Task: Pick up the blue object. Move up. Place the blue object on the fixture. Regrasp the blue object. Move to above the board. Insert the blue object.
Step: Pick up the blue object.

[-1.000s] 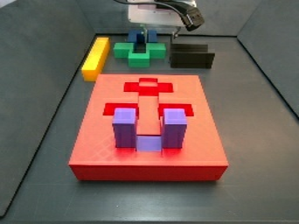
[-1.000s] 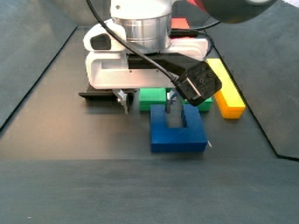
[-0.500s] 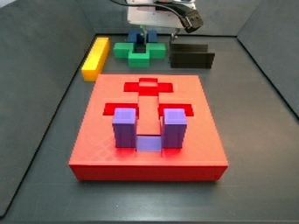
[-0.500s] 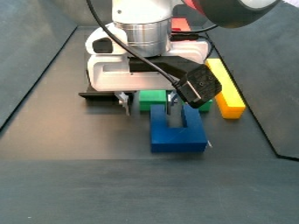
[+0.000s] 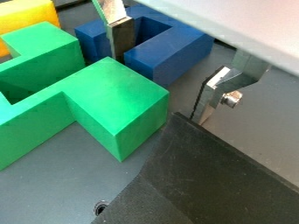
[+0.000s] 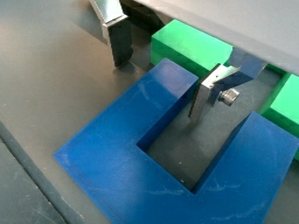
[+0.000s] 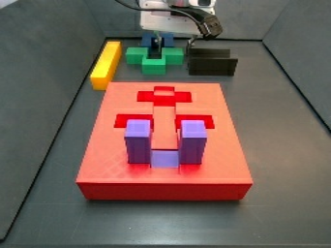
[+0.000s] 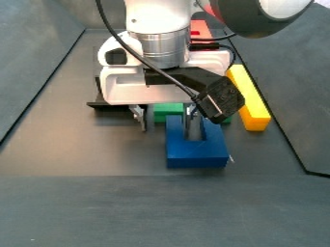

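The blue object (image 8: 196, 147) lies flat on the dark floor, its notch facing the green block (image 8: 172, 109). My gripper (image 8: 167, 118) is down at it and open. In both wrist views one finger (image 6: 216, 92) stands in the notch and the other finger (image 6: 117, 39) outside, with one blue prong (image 5: 163, 61) between them and gaps on both sides. The black fixture (image 7: 214, 63) stands beside the green block (image 7: 158, 60). The red board (image 7: 130, 165) lies on the far side of the green block from the blue object.
A purple U-shaped block (image 7: 162, 140) stands in the board's recess. A yellow bar (image 7: 105, 63) lies next to the green block (image 5: 82, 105), on the side away from the fixture. Dark walls ring the floor.
The wrist has shifted slightly. The fingers stay around the same prong, and the blue object has not moved.
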### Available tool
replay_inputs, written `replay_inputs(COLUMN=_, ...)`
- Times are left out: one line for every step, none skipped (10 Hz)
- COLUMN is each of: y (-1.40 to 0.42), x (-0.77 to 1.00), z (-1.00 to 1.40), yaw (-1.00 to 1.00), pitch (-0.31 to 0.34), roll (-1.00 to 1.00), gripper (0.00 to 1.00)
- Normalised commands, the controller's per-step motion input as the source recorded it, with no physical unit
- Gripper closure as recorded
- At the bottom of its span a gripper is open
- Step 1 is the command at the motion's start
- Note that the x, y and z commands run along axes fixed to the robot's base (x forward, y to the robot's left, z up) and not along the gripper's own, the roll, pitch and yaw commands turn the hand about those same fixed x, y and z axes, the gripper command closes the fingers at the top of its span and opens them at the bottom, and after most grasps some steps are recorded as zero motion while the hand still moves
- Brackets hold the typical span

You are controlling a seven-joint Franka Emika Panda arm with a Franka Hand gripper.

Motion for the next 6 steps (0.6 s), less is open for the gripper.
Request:
replay_inputs(y=0.0, x=0.0, z=0.0, yaw=0.0, pitch=0.0, roll=-0.02, gripper=0.0)
replay_inputs(y=0.08, x=0.0, z=0.0, yaw=0.0, pitch=0.0, roll=-0.08, gripper=0.0)
replay_inputs(y=0.03, x=0.0, z=0.0, yaw=0.0, pitch=0.0, roll=-0.04, gripper=0.0)
replay_inputs(y=0.0, x=0.0, z=0.0, yaw=0.0, pitch=0.0, roll=0.01, gripper=0.0)
replay_inputs(y=0.0, x=0.0, z=0.0, yaw=0.0, pitch=0.0, roll=0.0, gripper=0.0)
replay_inputs(y=0.0, x=0.0, z=0.0, yaw=0.0, pitch=0.0, roll=0.0, gripper=1.0)
